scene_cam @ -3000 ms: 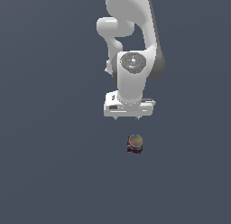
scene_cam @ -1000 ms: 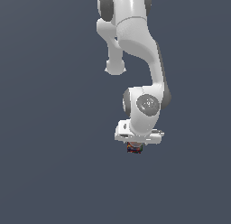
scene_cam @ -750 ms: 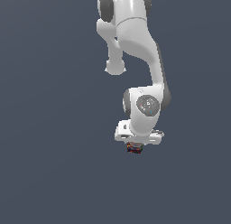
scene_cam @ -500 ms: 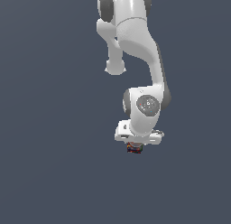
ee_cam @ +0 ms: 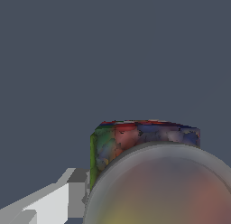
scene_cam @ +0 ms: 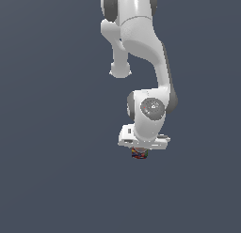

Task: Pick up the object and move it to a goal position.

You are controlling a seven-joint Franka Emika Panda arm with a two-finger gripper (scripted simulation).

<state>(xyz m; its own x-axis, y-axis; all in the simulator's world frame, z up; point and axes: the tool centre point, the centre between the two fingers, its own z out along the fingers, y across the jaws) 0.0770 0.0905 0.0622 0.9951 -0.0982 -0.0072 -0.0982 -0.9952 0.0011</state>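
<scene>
The can (scene_cam: pixel 139 155) is short and boxy, with a round top and dark red, blue and green sides. In the exterior view it stands on the grey floor, just under my hand. My gripper (scene_cam: pixel 140 152) is down over it, and only the can's lower part shows below the white hand. In the wrist view the can (ee_cam: pixel 144 137) fills the lower middle and right of the frame at very close range, with its greyish-tan top (ee_cam: pixel 158 187) blurred. One grey finger (ee_cam: pixel 76 191) lies against the can's side. The other finger is hidden by the can. The gripper looks shut on the can.
A flat, plain dark grey floor (scene_cam: pixel 56 180) surrounds the can on all sides. My white arm (scene_cam: pixel 141 49) reaches down from the top of the exterior view. No other object and no goal marker is in view.
Three seconds ago the hand hung above the can. It has since come down over it. Over the last second the arm and the can have shifted slightly to the left and up in the exterior view.
</scene>
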